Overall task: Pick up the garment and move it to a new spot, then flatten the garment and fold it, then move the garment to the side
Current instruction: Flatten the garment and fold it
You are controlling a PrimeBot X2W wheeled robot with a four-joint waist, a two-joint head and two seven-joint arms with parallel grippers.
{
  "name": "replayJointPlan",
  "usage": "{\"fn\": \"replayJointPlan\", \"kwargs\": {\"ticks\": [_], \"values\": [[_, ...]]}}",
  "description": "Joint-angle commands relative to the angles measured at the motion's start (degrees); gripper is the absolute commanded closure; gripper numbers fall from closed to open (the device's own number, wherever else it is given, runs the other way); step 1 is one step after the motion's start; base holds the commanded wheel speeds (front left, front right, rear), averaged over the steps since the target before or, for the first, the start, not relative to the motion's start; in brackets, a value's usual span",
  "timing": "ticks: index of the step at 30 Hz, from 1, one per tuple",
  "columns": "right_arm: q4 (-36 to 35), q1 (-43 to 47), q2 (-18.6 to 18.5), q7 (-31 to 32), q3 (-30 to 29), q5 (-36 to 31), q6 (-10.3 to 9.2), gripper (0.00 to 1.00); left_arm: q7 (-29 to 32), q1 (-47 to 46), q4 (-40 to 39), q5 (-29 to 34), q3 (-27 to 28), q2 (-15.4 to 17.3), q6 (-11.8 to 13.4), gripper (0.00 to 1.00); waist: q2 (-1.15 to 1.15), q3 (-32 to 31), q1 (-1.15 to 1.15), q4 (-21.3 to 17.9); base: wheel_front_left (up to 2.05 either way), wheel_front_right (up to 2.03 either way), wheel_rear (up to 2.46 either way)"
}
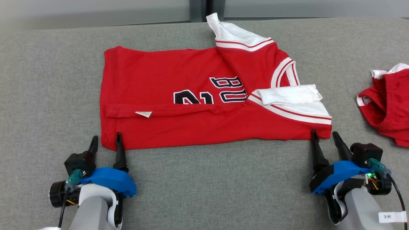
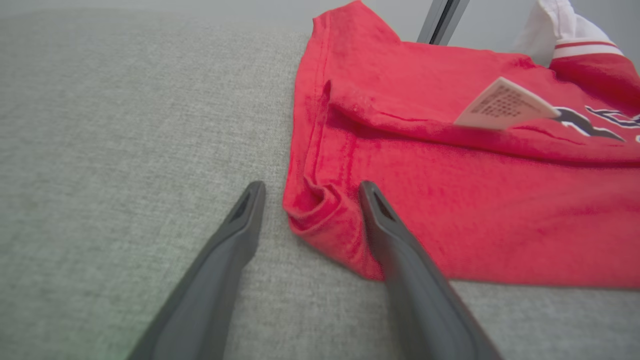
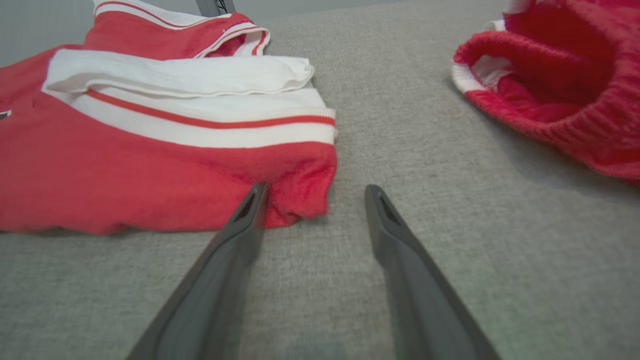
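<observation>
One jersey (image 1: 191, 95), one bundle (image 1: 388, 105), two tools (image 1: 106, 136) (image 1: 324, 132)

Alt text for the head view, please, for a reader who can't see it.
A red jersey with white trim lies partly folded on a grey fabric surface, with the open left gripper and open right gripper at its two near corners. A second, crumpled red garment lies at the right edge.

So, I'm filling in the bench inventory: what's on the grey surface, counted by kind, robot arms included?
Red jersey: 1
Bunched red garment: 1
Robot arms: 2, left arm and right arm, jaws open
Total: 4
</observation>
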Motion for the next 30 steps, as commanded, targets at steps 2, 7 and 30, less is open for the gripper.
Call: {"fn": "replayJointPlan", "kwargs": {"ticks": [2,7,30], "values": [[1.6,-0.3,0.3,0.3,0.6,0.8,0.02,0.06,1.4,2.6,4.8,-0.6,-0.7,0.2,-0.5,0.0,0.0,0.0,0.01,0.2,0.0,0.0,0.0],[1.3,-0.9,0.4,0.4,1.7,2.6,0.03,1.0,1.6,1.8,8.4,-2.2,-2.7,0.0,-2.2,1.0,0.0,-0.4,0.01,0.4,0.0,0.0,0.0],[-9.9,18.7,-0.8,0.2,0.0,7.7,0.0,0.0,0.7,18.2,-5.4,-9.1,-7.6,0.2,0.5,0.23,0.0,-13.6,0.01,1.5,0.0,0.0,0.0]]}}
